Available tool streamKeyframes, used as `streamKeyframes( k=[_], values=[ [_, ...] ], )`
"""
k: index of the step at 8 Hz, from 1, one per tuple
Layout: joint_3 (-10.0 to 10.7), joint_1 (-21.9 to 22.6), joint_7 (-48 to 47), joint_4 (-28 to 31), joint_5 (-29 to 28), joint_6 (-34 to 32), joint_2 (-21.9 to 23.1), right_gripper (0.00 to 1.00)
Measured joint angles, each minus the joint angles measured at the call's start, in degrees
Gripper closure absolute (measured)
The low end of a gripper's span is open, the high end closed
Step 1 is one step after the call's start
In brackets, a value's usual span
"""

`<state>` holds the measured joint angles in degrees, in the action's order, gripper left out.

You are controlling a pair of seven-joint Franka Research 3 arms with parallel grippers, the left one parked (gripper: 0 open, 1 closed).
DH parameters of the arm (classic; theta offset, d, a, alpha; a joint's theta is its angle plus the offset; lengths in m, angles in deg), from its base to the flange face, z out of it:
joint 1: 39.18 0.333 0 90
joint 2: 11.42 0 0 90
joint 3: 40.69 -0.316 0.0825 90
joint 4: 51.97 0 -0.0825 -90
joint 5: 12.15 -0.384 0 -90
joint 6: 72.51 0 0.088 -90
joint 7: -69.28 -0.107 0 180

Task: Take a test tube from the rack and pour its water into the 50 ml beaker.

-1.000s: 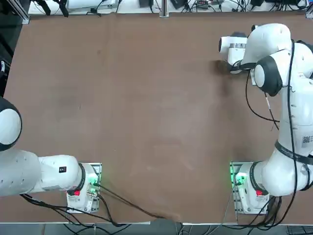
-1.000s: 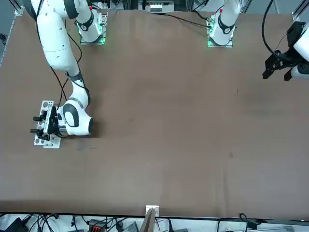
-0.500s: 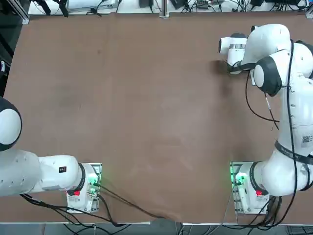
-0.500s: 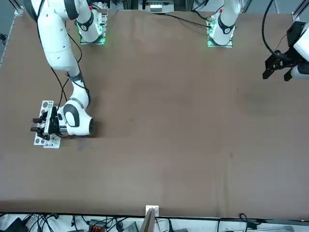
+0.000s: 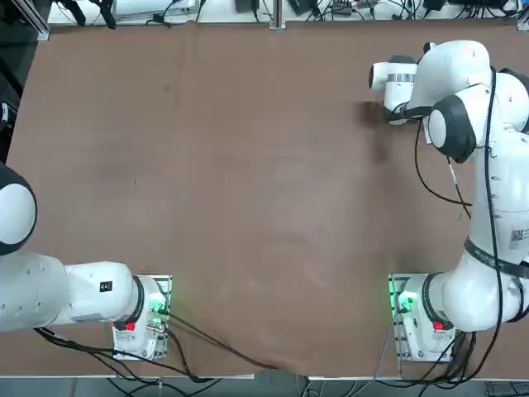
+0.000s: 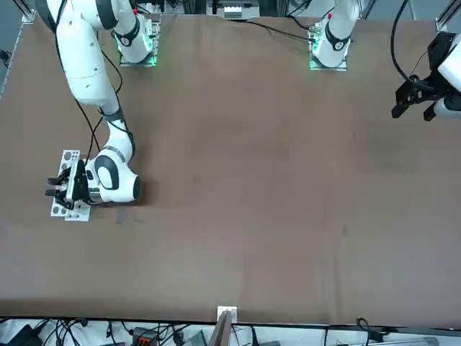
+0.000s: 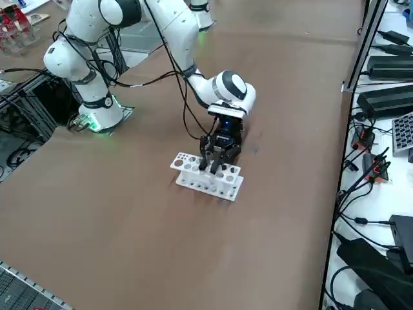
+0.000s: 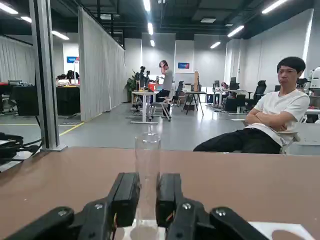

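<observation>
The right gripper (image 8: 148,192) is closed on the test tube (image 8: 148,172): in the wrist view its two black fingers (image 8: 124,192) press the clear tube from either side, with the tube standing upright between them and its open rim rising above the fingertips; the tube's foot sits at the white top plate of the rack (image 8: 280,231); whether any water lies in the tube cannot be told; in the right side view the right gripper (image 7: 216,161) points nearly level over the rack (image 7: 206,176), its fingertips at the holes in the end of the rack nearer the arm, and the tube itself is too thin and clear to make out there; the rack lies flat on the brown table (image 7: 129,213), a small white oblong with two rows of round holes; in the front view the rack (image 6: 68,187) shows at the left of the table, partly under the gripper (image 6: 63,189) and the white wrist; in the top view the right arm (image 5: 463,116) reaches to the far right of the table and covers both rack and gripper; beyond the far edge, in the wrist view, a person (image 8: 267,122) sits with folded arms.
</observation>
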<state>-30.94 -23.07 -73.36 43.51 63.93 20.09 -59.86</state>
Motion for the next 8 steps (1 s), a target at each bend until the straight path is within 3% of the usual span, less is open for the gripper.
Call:
streamKeyframes(
  k=[5, 8],
  values=[
    [0.0, 0.7, 6.8, -4.9, -0.3, -4.4, 0.3, 0.76],
    [0.0, 1.2, 11.0, -7.0, -0.4, -6.7, 3.2, 0.76]
  ],
)
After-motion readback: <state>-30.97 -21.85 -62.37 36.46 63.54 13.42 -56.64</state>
